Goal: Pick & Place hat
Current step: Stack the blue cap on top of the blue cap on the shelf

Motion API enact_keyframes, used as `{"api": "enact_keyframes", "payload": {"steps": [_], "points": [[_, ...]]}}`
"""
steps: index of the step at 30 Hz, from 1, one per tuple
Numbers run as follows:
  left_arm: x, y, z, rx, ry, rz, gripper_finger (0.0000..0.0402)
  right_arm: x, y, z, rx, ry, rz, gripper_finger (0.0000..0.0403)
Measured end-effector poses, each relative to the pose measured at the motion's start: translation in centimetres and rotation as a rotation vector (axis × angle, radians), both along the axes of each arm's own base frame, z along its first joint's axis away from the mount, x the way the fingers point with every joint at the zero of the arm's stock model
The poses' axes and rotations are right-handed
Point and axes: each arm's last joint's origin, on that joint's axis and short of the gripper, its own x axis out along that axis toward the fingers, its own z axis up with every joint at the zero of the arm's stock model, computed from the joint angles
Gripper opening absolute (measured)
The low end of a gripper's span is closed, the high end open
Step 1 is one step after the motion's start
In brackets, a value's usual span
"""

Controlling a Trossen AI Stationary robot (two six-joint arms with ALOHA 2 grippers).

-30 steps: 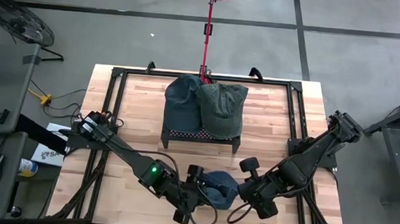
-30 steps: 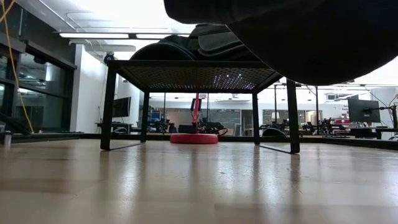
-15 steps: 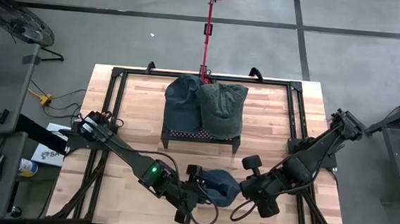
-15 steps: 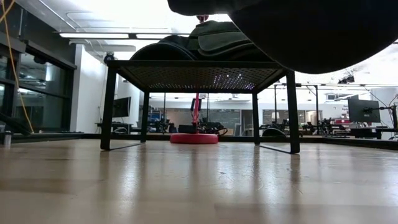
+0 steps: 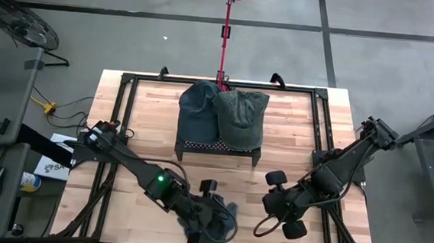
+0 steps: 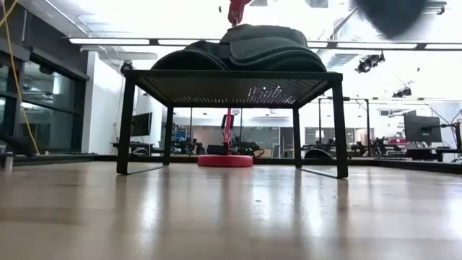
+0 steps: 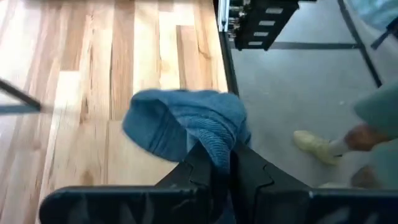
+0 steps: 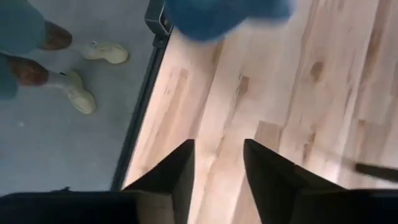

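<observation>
A blue cloth hat (image 5: pixel 226 216) is at my left gripper (image 5: pixel 213 227), near the table's near edge, and fills the middle of the left wrist view (image 7: pixel 186 121). There my left gripper (image 7: pixel 219 163) is shut on it. My right gripper (image 5: pixel 271 206) stands to the hat's right, apart from it. In the right wrist view it (image 8: pixel 217 146) is open and holds nothing, with the hat (image 8: pixel 227 15) ahead of it. A dark blur (image 6: pixel 390 14) shows high in the low view. My left gripper pinches a bunched fold of the hat's cloth (image 7: pixel 217 144) between its two shut fingers. The rest of the hat spreads out beyond the fingertips. No part of the hat shows on the tabletop in the low view.
A black mesh rack (image 5: pixel 219 146) stands at the table's far middle, bearing a blue-grey hat (image 5: pixel 197 105) and a green hat (image 5: pixel 240 115). A red lamp stand (image 5: pixel 225 38) rises behind it. A person's shoes (image 8: pixel 106 53) are on the floor beyond the near edge. Bare wood lies left and right.
The hat was between both grippers. My right gripper has opened and is apart from the hat. My left gripper has shut on the hat and lifted it. The dark mass that filled the low view's top has gone almost out of it.
</observation>
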Motion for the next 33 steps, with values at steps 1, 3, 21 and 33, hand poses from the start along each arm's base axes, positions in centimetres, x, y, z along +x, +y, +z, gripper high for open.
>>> {"api": "enact_keyframes", "payload": {"steps": [1, 3, 21, 33], "points": [[-0.3, 0.1, 0.8, -0.018, 0.01, 0.016, 0.0023, 0.0, 0.0, 0.0, 0.013, 0.011, -0.016, 0.0135], [-1.0, 0.5, 2.4, -0.047, 0.032, 0.051, 0.0023, -0.1, 0.0, 0.0, 0.025, 0.024, -0.05, 0.0149], [-9.4, 9.1, 11.8, -0.078, 0.074, 0.255, 0.0023, 0.3, -0.1, 0.2, -0.016, -0.064, -0.18, 0.0165], [-14.1, 16.4, 14.9, 0.016, 0.04, 0.151, 0.0023, 1.9, -1.4, 0.6, -0.055, -0.188, -0.301, 0.0165]]}}
